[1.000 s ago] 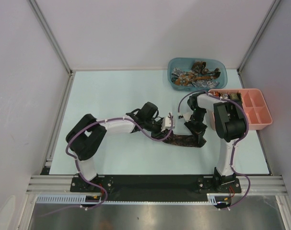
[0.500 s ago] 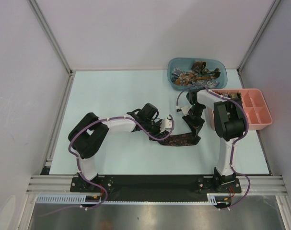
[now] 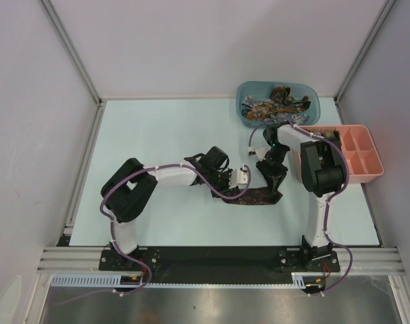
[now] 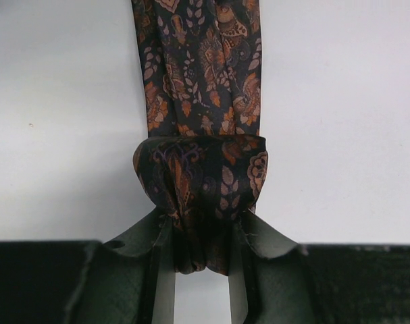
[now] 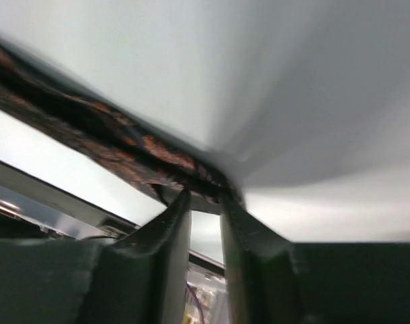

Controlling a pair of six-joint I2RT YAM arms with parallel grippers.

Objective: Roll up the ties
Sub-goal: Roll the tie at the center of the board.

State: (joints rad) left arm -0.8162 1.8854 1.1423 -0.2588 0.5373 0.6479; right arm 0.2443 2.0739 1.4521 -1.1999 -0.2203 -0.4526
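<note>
Moved since a second ago: the right gripper (image 3: 272, 179) has drawn back along the strip toward the tub, and its jaws, shut then, have parted. The left gripper (image 3: 243, 177) has barely moved.
Item: dark brown tie (image 3: 260, 198) with an orange leaf and flower pattern, lying on the pale table (image 3: 157, 135).
Left jaws: clamped on the rolled end of the tie. The roll (image 4: 201, 175) bulges just beyond the fingertips, and a fold of it is pinched between the two fingers (image 4: 140, 237).
Tie, from the left jaws: the unrolled strip runs flat and straight away from the roll, in line with the gripper.
Right jaws: standing a narrow gap apart, with light showing between the fingers (image 5: 172, 229).
Tie, from the right jaws: a dark patterned edge crosses just past the fingertips. This view is blurred, so contact cannot be told.
Between the two grippers: the short flat length of the strip, with its far end under the right gripper.
Beyond the right jaws: blue tub (image 3: 314, 102) holding more ties (image 3: 275, 106) in a loose heap, well apart from the worked tie.
Outboard of the right arm: pink tray (image 3: 375, 172) with compartments, next to the tub.
</note>
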